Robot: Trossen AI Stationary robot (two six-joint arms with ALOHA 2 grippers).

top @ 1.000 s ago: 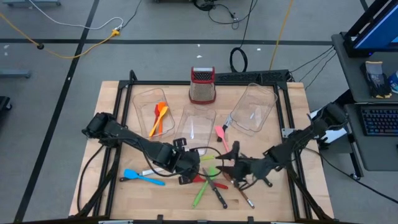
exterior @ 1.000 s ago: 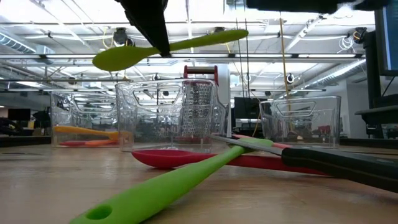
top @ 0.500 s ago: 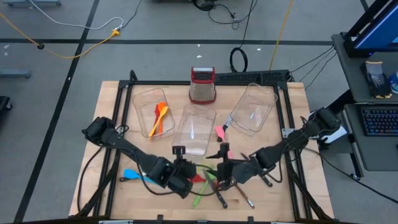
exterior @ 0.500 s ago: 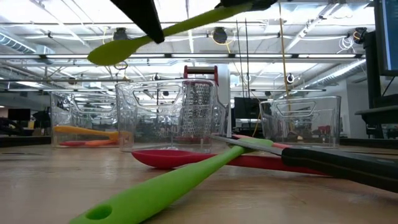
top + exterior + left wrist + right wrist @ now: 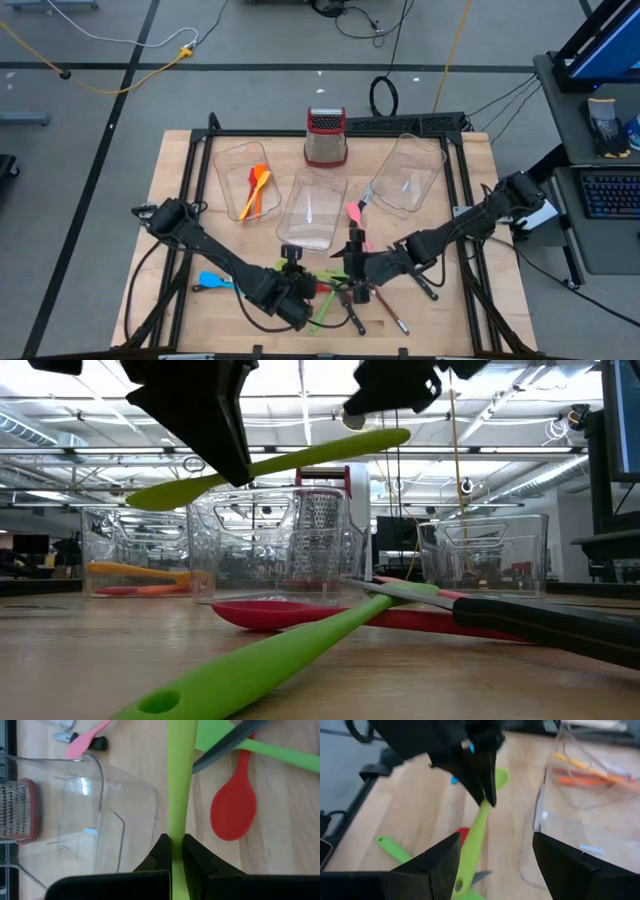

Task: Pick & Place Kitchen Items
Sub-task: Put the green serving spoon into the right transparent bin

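The left gripper (image 5: 172,851) had its jaws clenched on a green spoon (image 5: 178,780) and held it in the air above the front middle of the counter (image 5: 180,190), clear of everything below. Seen from counter height, the spoon (image 5: 265,465) hung nearly level, bowl end a little lower than the handle end. In the overhead view this gripper (image 5: 298,300) sat near the front edge, its arm reaching in from the left side.

The right gripper (image 5: 492,870) faced it from the other side – its jaws were released and spread wide, one on each side of the spoon's handle end, with visible gaps, so it gripped nothing. From above, it (image 5: 352,262) lay just right of the left one.

On the counter beneath lay a loose pile: a red spoon (image 5: 234,805), a second green utensil (image 5: 270,660) and a black-handled knife (image 5: 530,625) crossing one another. A blue spatula (image 5: 215,282) lay apart to the left, and a pink spatula (image 5: 355,213) lay between the middle bin (image 5: 312,208) and the right bin (image 5: 408,172).

The left bin (image 5: 245,178) held orange utensils (image 5: 256,190) – exactly how many I could not tell. A grater (image 5: 325,137) with a red top stood upright behind the bins.
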